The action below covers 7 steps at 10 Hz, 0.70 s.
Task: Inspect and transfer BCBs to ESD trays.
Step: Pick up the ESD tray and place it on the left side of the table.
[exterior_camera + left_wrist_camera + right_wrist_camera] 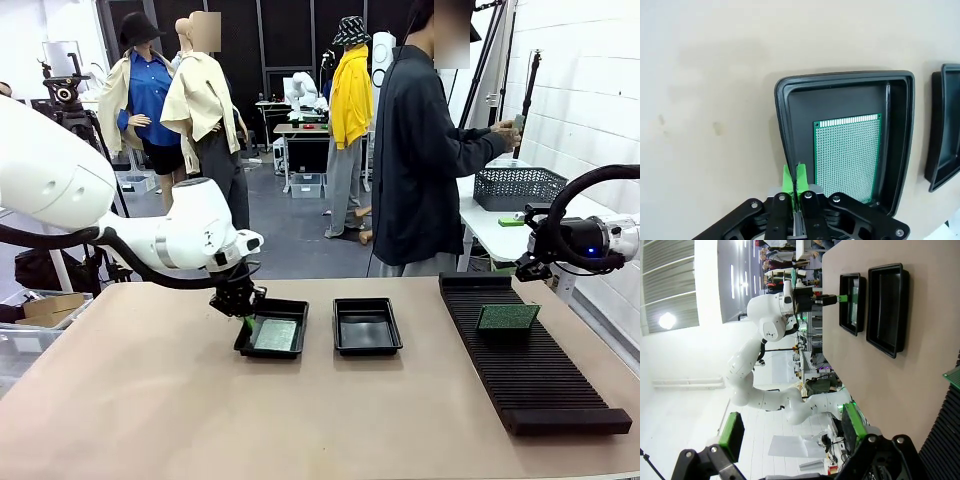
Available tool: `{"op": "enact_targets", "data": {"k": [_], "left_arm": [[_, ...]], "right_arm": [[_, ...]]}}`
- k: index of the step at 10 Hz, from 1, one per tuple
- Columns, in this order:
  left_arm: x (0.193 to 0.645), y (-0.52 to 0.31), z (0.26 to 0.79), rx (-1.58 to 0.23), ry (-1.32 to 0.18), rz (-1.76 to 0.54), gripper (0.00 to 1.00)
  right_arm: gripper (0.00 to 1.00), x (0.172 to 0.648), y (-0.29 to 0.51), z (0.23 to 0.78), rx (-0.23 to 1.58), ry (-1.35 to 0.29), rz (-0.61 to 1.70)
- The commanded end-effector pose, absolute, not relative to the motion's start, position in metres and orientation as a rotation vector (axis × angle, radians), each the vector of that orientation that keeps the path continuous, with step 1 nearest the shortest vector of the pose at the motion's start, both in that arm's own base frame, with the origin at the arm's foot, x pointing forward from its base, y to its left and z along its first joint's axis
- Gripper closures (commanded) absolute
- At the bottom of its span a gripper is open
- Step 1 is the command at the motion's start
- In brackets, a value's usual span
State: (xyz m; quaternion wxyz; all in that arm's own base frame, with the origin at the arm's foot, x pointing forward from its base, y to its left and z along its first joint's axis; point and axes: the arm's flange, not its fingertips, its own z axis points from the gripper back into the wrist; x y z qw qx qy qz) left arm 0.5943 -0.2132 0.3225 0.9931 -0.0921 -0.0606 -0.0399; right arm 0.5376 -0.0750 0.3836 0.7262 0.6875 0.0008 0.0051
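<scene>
One BCB (pixel 275 334) lies flat in the left ESD tray (pixel 249 345). My left gripper (pixel 242 310) grips that tray's left rim, its green pads (pixel 788 181) closed with the tray wall between them; the BCB (pixel 847 154) rests just beside them inside the tray (pixel 781 120). The second ESD tray (pixel 367 345) holds nothing. Another BCB (pixel 507 317) sits on the black ribbed rack (pixel 535 385) at the right. My right gripper (pixel 526 267) hangs beyond the rack's far end, and its fingers (pixel 732 431) are spread wide open and empty.
A person in a dark top stands at the far side, turned toward a side table with a grey basket (pixel 517 187). Bare tabletop (pixel 300 430) stretches across the front and left.
</scene>
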Motion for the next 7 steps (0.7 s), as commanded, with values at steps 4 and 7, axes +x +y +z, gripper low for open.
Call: {"op": "enact_targets", "data": {"k": [4,7], "left_arm": [[0.581,-0.152,0.324,-0.208,-0.109,-0.102,1.0],[0.578,-0.11,0.327,-0.236,-0.115,-0.076,1.0]], "right_arm": [[0.0,0.535,-0.073,0.384,1.507,-0.002,-0.002],[0.0,0.535,-0.073,0.384,1.507,-0.002,-0.002]]}}
